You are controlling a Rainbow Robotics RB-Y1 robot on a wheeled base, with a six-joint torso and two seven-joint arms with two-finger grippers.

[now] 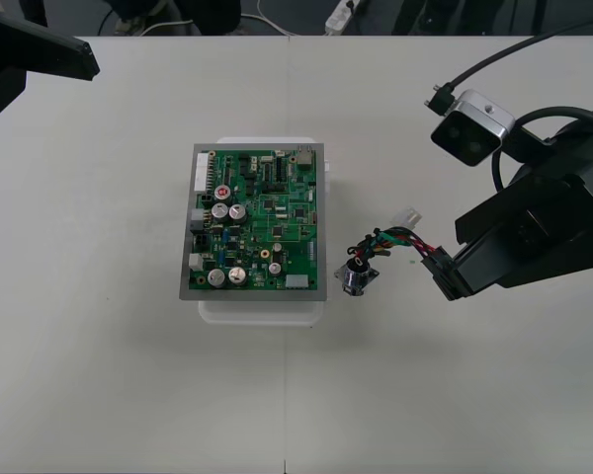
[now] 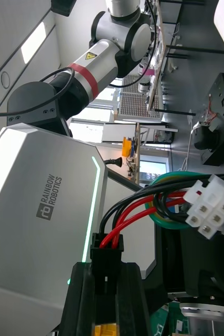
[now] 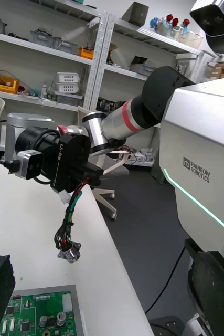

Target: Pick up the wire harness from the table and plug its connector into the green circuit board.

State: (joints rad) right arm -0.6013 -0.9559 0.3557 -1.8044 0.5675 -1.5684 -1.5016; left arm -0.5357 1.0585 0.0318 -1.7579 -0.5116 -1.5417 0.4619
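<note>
**Front view.** The right gripper (image 1: 440,269) stands over the table (image 1: 128,395), to the right of the green circuit board (image 1: 257,222). It is clenched on one end of the wire harness (image 1: 390,242). The wires run from the gripper toward the board and end in the round metal socket (image 1: 356,279). The socket sits just beside the board's right edge, apart from it. A white connector (image 1: 409,216) shows at the far side of the wire bundle. The left arm (image 1: 35,49) is at the table's far left corner.

**Right wrist view.** This view supplies what the front view hides. The two black fingers (image 2: 135,302) close on the small black plug (image 2: 106,254). Red and black wires rise from the plug into a green loop. The plug is in the grip, well apart from the board.

**Left wrist view.** The harness is seen side-on, hanging from the right gripper with the socket lowest, close to the table. The socket does not touch the table. The left gripper (image 3: 105,270) is released, its fingers far apart, well away from the board.

**Holder.** The white base (image 1: 262,308) carries the board, which lies flat at the table's centre.
</note>
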